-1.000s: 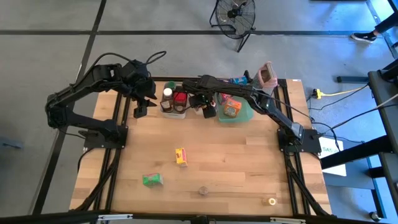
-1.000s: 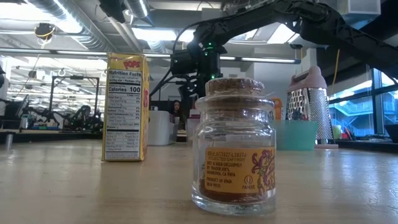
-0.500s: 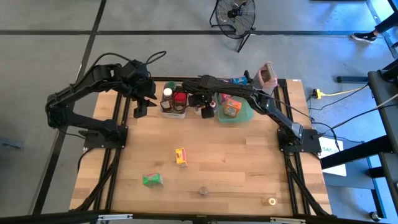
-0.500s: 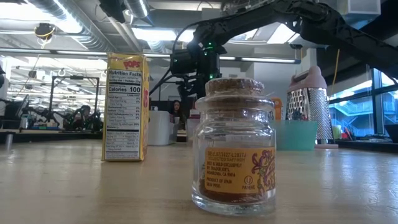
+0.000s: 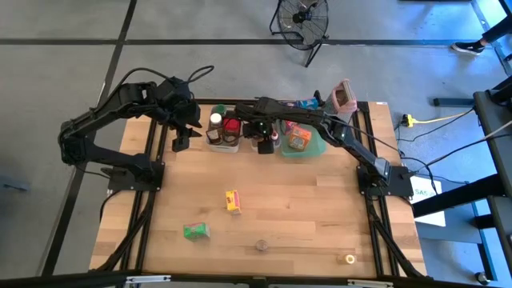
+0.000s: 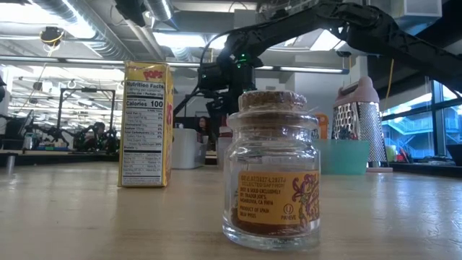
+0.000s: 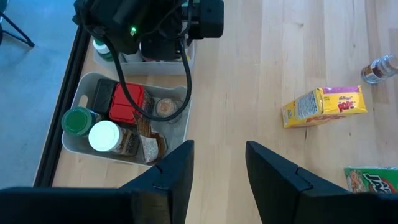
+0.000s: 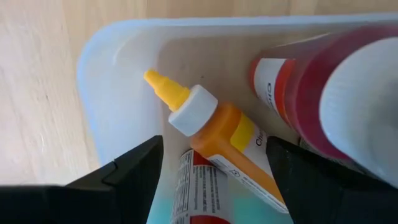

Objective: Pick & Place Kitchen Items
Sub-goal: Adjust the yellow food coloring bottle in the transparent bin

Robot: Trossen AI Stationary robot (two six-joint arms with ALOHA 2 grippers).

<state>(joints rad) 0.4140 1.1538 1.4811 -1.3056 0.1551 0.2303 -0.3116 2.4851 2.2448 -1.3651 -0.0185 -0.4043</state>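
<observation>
My right gripper [image 5: 265,141] hangs open, pointing down over a clear tub [image 8: 99,81] at the table's far edge. Its fingers stand either side of an orange squeeze bottle [image 8: 217,130] with a yellow nozzle, which lies in the tub beside a red bottle [image 8: 311,81]. I see no touch. My left gripper [image 7: 217,174] is open and bare, raised at the far left beside a second clear tub [image 7: 81,143] of capped jars and a red box. Loose on the wood lie a yellow box [image 5: 233,201], a green packet [image 5: 195,231] and a cork-topped jar [image 6: 273,170].
A green tray [image 5: 314,148] with an orange box stands right of the tubs. A metal grater with a pink top [image 5: 344,96] stands at the far right corner. A small round item [image 5: 349,258] sits near the front right edge. Bare wood lies between the tubs and the loose items.
My right gripper has turned a little about the line it points along, staying above the tub. Nothing else has moved.
</observation>
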